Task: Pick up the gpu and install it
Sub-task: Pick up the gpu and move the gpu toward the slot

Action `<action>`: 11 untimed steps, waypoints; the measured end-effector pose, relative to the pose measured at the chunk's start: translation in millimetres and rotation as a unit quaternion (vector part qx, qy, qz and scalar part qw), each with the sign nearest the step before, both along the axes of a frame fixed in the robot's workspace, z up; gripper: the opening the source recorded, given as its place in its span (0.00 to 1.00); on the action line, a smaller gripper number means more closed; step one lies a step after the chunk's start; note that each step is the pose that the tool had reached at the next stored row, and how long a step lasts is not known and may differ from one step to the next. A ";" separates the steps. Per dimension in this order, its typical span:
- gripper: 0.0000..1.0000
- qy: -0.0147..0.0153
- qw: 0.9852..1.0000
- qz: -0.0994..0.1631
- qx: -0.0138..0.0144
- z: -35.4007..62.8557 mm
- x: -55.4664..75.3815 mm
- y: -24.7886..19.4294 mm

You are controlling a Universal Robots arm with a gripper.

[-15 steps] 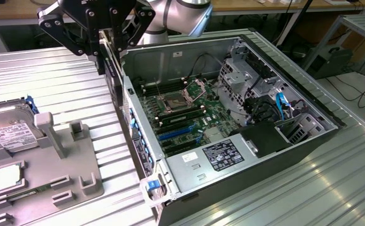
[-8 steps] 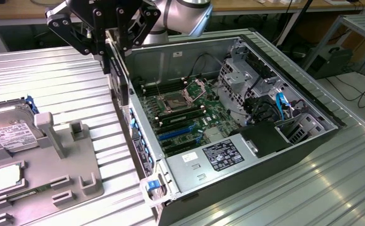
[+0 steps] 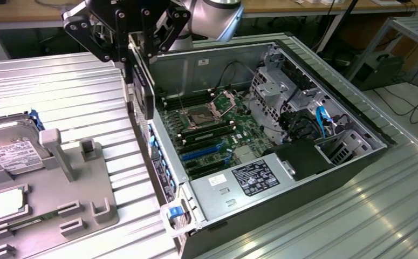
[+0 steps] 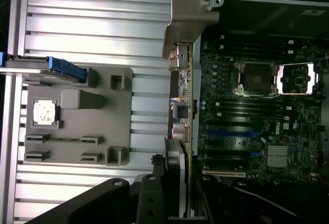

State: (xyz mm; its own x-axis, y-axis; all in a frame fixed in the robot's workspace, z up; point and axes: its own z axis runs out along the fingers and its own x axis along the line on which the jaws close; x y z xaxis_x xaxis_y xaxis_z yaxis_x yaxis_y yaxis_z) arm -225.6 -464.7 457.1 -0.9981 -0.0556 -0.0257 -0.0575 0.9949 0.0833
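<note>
One black metal gripper point(image 3: 140, 51), upper left of exterior view, clamped on one thin flat black gpu card point(image 3: 145, 91), above one open steel computer case point(image 3: 216, 199); one grey moulded tray point(image 3: 86, 199).

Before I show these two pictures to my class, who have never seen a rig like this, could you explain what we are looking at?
This is a robot arm whose hand grips a gpu, a thin black expansion card, held upright at the edge of an open computer case. One picture comes from a camera standing off the arm; the other from a camera on its wrist, looking along the card at the motherboard. Beside the case, on a ribbed metal table, a grey holder carries a hard drive and a processor chip.
</note>
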 end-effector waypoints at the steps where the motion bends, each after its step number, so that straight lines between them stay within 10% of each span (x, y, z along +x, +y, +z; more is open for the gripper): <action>1: 0.28 0.000 1.000 0.000 0.000 0.0 0.9 0.0; 11: 0.28 0.000 1.000 0.000 0.000 0.0 13.0 0.0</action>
